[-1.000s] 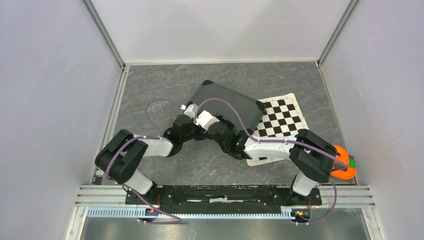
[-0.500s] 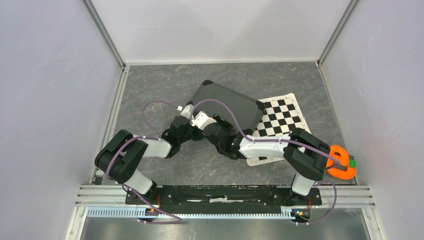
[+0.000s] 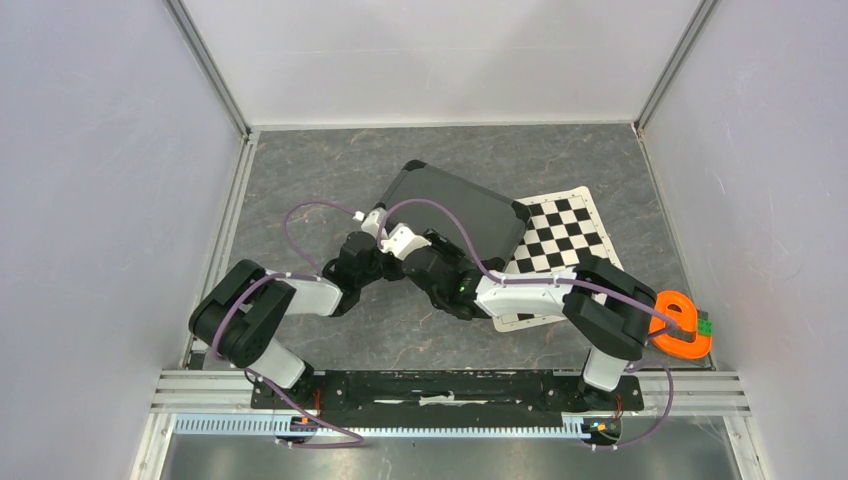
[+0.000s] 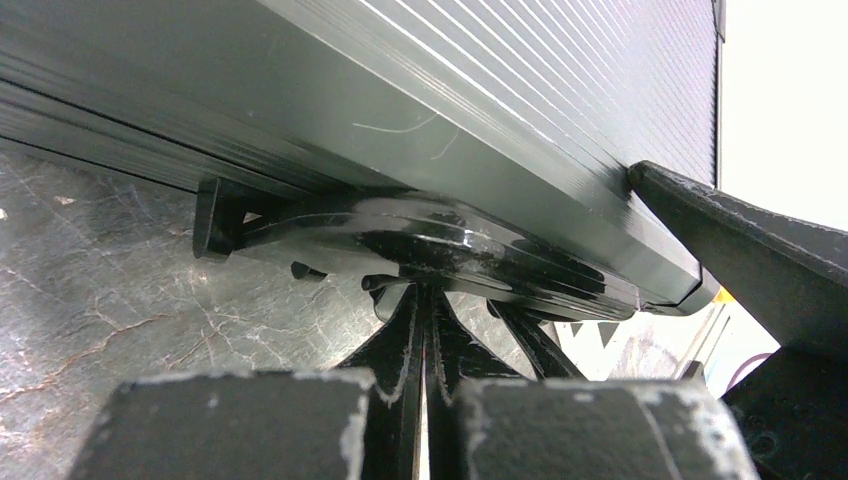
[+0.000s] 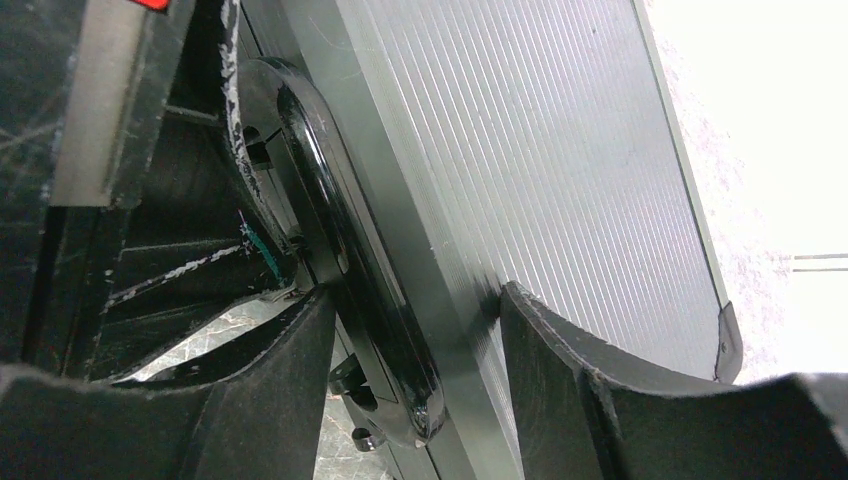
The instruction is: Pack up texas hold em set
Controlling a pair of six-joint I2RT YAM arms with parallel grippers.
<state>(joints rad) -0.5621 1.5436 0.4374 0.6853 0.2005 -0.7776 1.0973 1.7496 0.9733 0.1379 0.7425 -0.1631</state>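
Observation:
The black hard case [image 3: 465, 205] lies shut and flat on the table, turned at an angle. Its handle [image 4: 440, 240] sits on the near edge. My left gripper [image 3: 392, 250] is shut, fingertips together just under the handle [image 4: 428, 295]. My right gripper [image 3: 428, 255] is right beside it and straddles the case's near edge [image 5: 415, 300]: one finger [image 5: 270, 390] lies against the handle [image 5: 330, 230], the other [image 5: 560, 370] on the ribbed lid [image 5: 520, 150]. Chips, cards, dice and the marker are out of view.
The black-and-white checkered mat [image 3: 562, 240] lies partly under the case's right side. An orange ring-shaped object [image 3: 682, 327] sits by the right wall near my right arm's elbow. Walls close the table on three sides.
My right arm has shifted a little to the left, its elbow moving off the orange ring. The left arm edged slightly left too. The case has not moved.

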